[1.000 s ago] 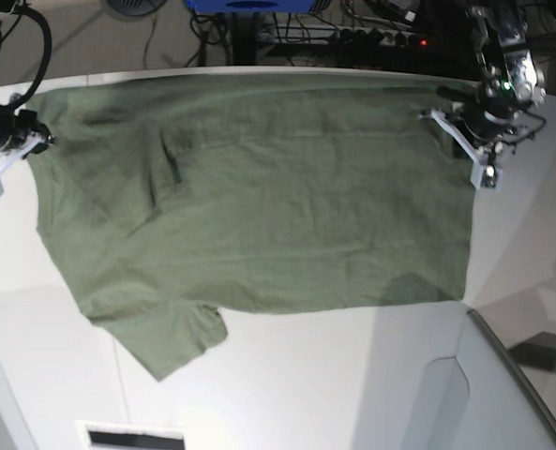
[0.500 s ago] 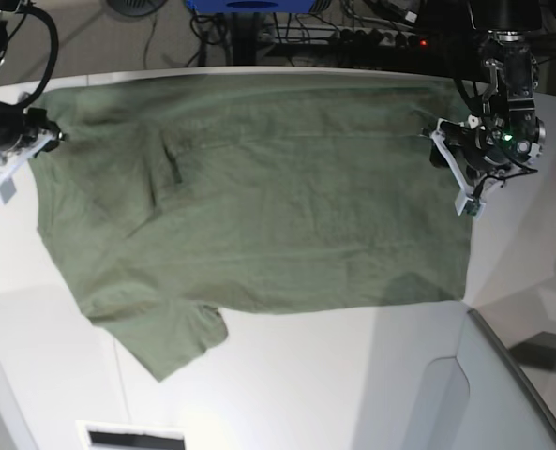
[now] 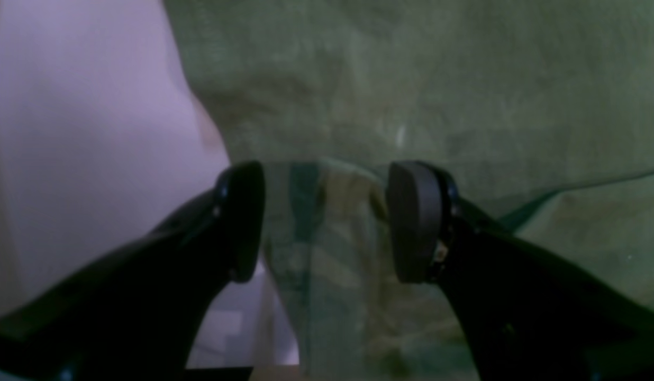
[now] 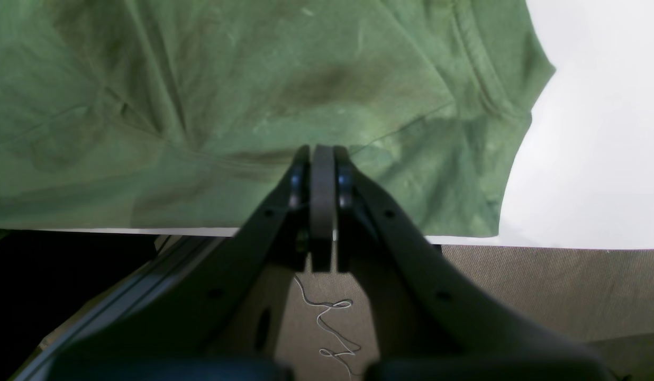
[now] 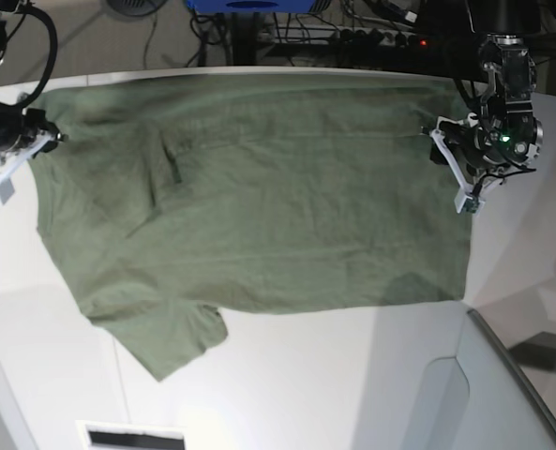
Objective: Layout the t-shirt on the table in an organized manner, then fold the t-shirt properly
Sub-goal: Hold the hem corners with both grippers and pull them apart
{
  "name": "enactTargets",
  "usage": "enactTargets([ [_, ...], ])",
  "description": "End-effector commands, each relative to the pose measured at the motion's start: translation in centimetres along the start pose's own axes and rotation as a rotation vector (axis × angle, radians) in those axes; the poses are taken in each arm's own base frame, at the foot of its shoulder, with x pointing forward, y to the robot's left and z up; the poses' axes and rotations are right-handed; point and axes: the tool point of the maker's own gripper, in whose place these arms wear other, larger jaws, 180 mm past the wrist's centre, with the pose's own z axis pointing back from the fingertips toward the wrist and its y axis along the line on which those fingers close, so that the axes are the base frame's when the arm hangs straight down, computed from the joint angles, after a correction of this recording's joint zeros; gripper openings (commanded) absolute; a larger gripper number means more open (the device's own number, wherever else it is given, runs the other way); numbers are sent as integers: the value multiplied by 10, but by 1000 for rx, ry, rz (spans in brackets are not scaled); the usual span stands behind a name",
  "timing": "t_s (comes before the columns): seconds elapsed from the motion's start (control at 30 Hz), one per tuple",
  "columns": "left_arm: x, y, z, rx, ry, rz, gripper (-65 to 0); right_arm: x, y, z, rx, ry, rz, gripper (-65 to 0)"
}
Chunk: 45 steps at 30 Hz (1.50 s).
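**Spreading the shirt: one edge pinched, the other let go**

Looking through the left wrist view, the left gripper (image 3: pixel 327 222) stands with its jaws apart and nothing clamped; the t-shirt (image 3: pixel 438 95) lies beyond and beneath the pads, its cloth edge running up just left of the fingertips, with bare table (image 3: pixel 89 132) open further left. The picture is blurred, and no print can be made out.

From the right wrist view, the right gripper (image 4: pixel 323 174) has its jaws pressed together at the near edge of the t-shirt (image 4: pixel 226 90); whether cloth sits between them is hidden. A sleeve hem ends to the right of the fingertips, and white table (image 4: pixel 597 132) lies free beyond it. The table's rim runs just below the fingertips. No label shows.

From the base view, the t-shirt (image 5: pixel 259 197) lies flat on the table (image 5: pixel 353 375), its long axis running from the right gripper (image 5: pixel 24 150) across to the left gripper (image 5: pixel 458 169), one sleeve pointing toward the near side. Wide bare table lies below the shirt; its far edge lies close to the table's rim. No writing is legible.
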Motion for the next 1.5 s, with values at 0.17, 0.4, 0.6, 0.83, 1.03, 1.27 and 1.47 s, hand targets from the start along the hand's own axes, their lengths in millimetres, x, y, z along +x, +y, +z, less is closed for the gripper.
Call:
enactTargets([
  [0.17, 10, 7, 4, 14, -31, 3, -352, 10, -1, 6, -3, -33, 16, -650],
  [0.4, -3, 6, -4, 2, 5, 21, -471, 10, -2, 6, -5, -33, 14, -650],
  [0.6, -3, 7, -3, 5, 2, 26, -479, 10, -1, 6, -3, -31, 17, -650],
  [0.83, -1, 8, -2, 8, -3, 27, -650, 10, -1, 6, -3, -31, 17, -650],
  [1.03, 1, 9, -2, 10, -9, 27, -650, 10, -1, 6, -3, -31, 17, -650],
  [1.27, 7, 39, 19, 91, -67, 105, -650, 10, -1, 6, -3, -31, 17, -650],
  [1.47, -6, 40, 25, 101, -55, 100, -650, 10, -1, 6, -2, -31, 19, -650],
])
